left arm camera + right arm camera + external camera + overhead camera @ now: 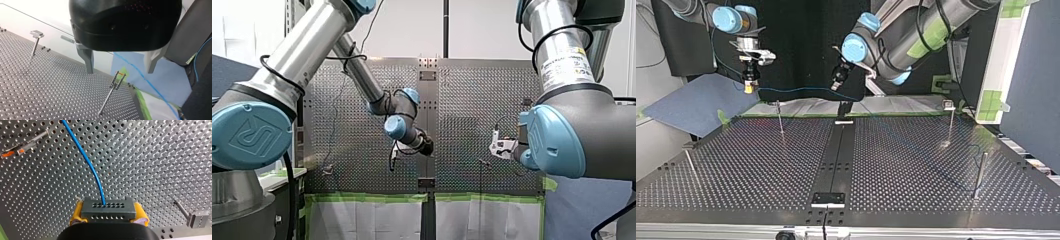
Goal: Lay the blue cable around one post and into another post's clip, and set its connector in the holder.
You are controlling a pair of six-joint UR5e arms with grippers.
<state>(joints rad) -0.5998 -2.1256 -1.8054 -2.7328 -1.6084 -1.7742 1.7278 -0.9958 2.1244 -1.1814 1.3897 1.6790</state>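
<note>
My right gripper (108,216) clamps the grey perforated connector block (108,206) in its yellow pads (77,216) above the perforated metal table (150,157), near its edge, and the thin blue cable (87,162) runs out of the block across the table. My left gripper (120,71) holds its metal fingers (87,60) wide apart, empty, with a slim clip-topped post (109,96) by the table's corner beyond.

Both arms hang raised above the table, wrists bent downward.
The left gripper (119,71) has its metal fingers spread wide with nothing between them; the right gripper (108,216) has its yellow pads clamped on the connector (108,207).
</note>
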